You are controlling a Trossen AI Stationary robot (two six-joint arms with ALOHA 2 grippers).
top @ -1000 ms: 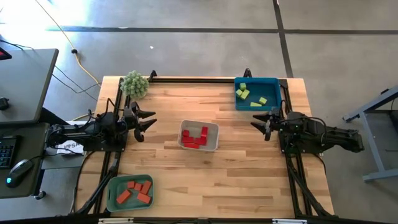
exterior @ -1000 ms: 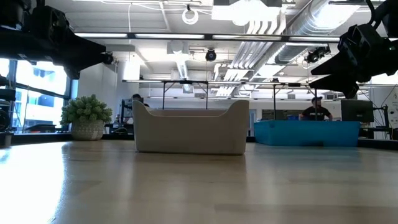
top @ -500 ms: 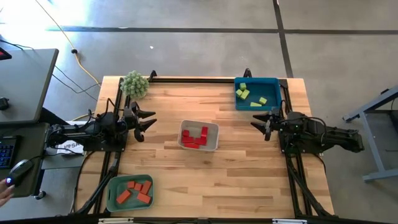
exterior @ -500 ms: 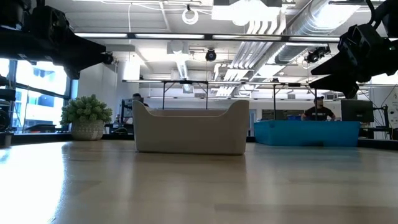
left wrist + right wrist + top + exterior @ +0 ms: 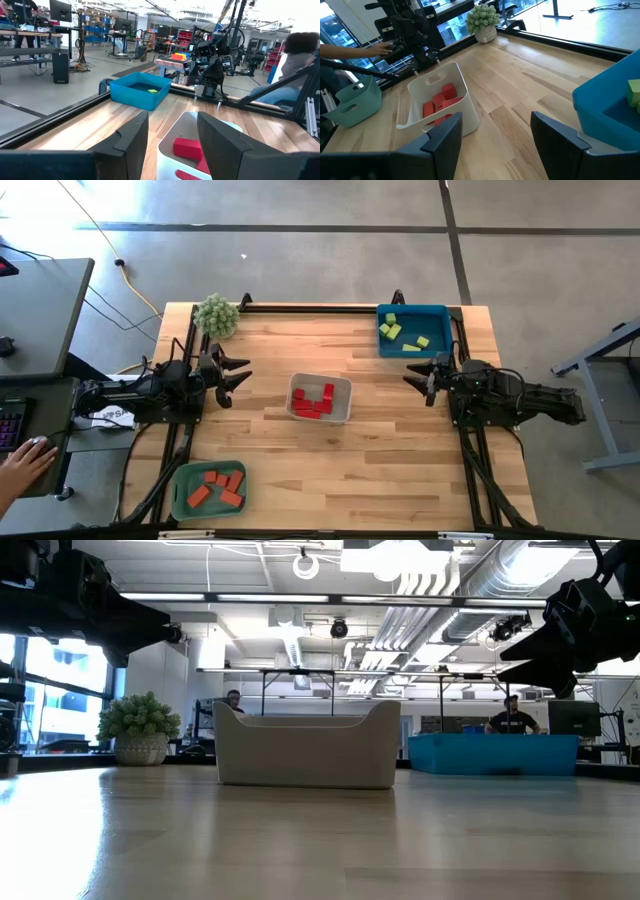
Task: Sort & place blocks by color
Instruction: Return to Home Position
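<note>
One wooden table (image 5: 400,440) carries everything, and no block lies loose on its boards, so the sorting looks finished to me. Two dark arms come next in size. The left arm (image 5: 140,390) lies folded low along its own edge of the table and the right arm (image 5: 510,398) mirrors it at the opposite edge. Each faces the middle, a pose I judge fits parking rather than reaching.

Three bins follow, set well apart so that colours cannot mix. The white bin (image 5: 320,378) sits in the middle between the arms, where either could reach it. The blue bin (image 5: 413,307) is at the corner on the right arm's side, at the same end as the plant. The green bin (image 5: 180,480) is at the other end, on the left arm's side. The fuzzy potted plant (image 5: 216,314) stands at the table's edge near the left arm and is no part of the job.

The left gripper (image 5: 238,373) hangs short of the white bin with its fingers spread and nothing between them. The right gripper (image 5: 415,375) is likewise spread and empty, near the blue bin. A person's hand (image 5: 25,460) rests on the side desk (image 5: 45,420), off the table.

Smallest are the blocks: the red blocks (image 5: 316,401) lie in the white bin, the orange blocks (image 5: 218,487) in the green bin and the yellow-green blocks (image 5: 400,332) in the blue bin, each colour alone in its own bin
</note>
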